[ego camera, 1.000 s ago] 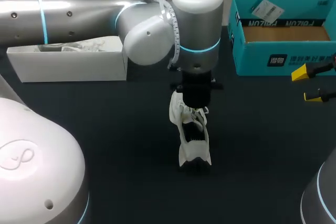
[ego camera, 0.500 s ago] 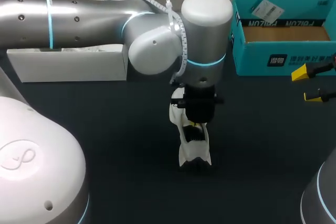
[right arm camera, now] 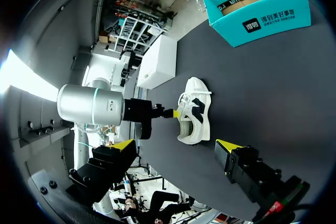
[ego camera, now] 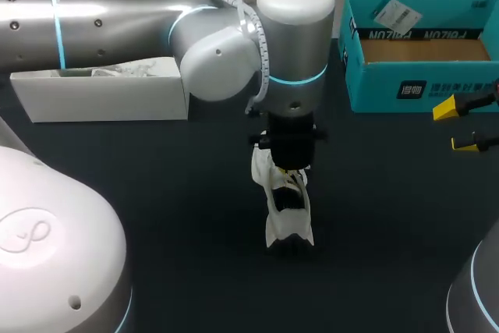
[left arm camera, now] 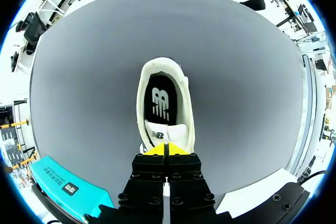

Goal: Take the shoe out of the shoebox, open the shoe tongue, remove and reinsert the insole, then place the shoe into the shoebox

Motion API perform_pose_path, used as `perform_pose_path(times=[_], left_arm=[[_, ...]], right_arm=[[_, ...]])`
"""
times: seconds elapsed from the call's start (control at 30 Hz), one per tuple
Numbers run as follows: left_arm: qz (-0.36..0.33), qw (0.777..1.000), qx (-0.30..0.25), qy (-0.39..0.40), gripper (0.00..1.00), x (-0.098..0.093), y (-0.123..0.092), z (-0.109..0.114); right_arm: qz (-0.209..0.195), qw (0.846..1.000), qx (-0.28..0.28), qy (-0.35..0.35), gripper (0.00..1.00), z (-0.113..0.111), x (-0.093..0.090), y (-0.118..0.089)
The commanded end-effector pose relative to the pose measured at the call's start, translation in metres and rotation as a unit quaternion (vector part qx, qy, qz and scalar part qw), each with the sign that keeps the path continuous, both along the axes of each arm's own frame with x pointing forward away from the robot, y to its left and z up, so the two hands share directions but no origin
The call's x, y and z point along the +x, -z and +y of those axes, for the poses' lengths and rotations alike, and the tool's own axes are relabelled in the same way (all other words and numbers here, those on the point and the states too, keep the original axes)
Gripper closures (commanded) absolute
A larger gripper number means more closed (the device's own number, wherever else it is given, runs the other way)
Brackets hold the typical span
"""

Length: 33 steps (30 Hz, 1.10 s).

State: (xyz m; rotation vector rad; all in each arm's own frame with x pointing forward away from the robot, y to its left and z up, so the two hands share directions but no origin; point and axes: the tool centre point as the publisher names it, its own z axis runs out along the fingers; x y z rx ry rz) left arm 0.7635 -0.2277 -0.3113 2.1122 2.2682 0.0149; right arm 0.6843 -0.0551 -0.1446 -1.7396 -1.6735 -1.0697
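The shoe (ego camera: 288, 220) stands upright on the table (ego camera: 179, 193), out of the shoebox (ego camera: 417, 87), which sits open at the far right corner. Its long axis runs away from me: heel on my side, toe pointing to the far edge and hidden under the left arm in the head view.

The left gripper (left arm camera: 165, 149) comes straight down over the laces. Its fingers are clenched, yellow tips pressed together on the tongue, short of its top edge — they appear to pinch it, though the fabric between them is too thin to see. Ahead of the tips the collar gapes, and the dark insole (left arm camera: 161, 100) lies flat inside.

The right gripper (ego camera: 460, 126) hangs off at the right edge, near the shoebox and well apart from the shoe, fingers spread and holding nothing.

What matters next is that the tongue lies along the shoe's axis, so I judge it must be drawn up and toward the toe — away from the opening — to free the insole. The left arm is the nearer one by far.
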Motion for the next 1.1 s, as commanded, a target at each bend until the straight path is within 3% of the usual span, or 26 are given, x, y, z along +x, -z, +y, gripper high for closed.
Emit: perform_pose_path(times=[0.03, 0.53, 0.77, 0.87, 0.9, 0.97, 1.0, 1.1], left_arm=[[0.004, 1.0, 0.004, 0.0, 1.0, 0.007, 0.002, -0.003], [0.034, 0.999, 0.01, -0.021, 1.0, -0.016, 0.03, 0.003], [0.031, 0.999, 0.011, -0.042, 1.0, -0.024, 0.014, 0.008], [0.038, 0.996, 0.013, -0.084, 1.0, -0.024, 0.001, 0.013], [0.041, 0.993, 0.038, -0.106, 1.0, -0.024, -0.001, 0.014], [0.064, 0.984, 0.07, -0.148, 1.0, -0.026, -0.002, 0.016], [0.093, 0.983, 0.059, -0.149, 1.0, -0.027, -0.001, 0.016], [0.093, 0.983, 0.059, -0.149, 1.0, -0.027, -0.001, 0.016]], right_arm=[[0.0, 1.0, -0.001, 0.001, 0.0, 0.0, -0.001, 0.0], [0.0, 1.0, -0.001, 0.001, 0.0, 0.0, -0.001, 0.0], [0.0, 1.0, -0.001, 0.001, 0.0, 0.0, -0.001, 0.0], [0.0, 1.0, -0.001, 0.001, 0.0, 0.0, -0.001, 0.0], [0.0, 1.0, -0.001, 0.001, 0.0, 0.0, -0.001, 0.0], [0.0, 1.0, -0.001, 0.001, 0.0, 0.0, -0.001, 0.0], [0.0, 1.0, -0.001, 0.001, 0.0, 0.0, -0.001, 0.0], [0.0, 1.0, -0.001, 0.001, 0.0, 0.0, -0.001, 0.0]])
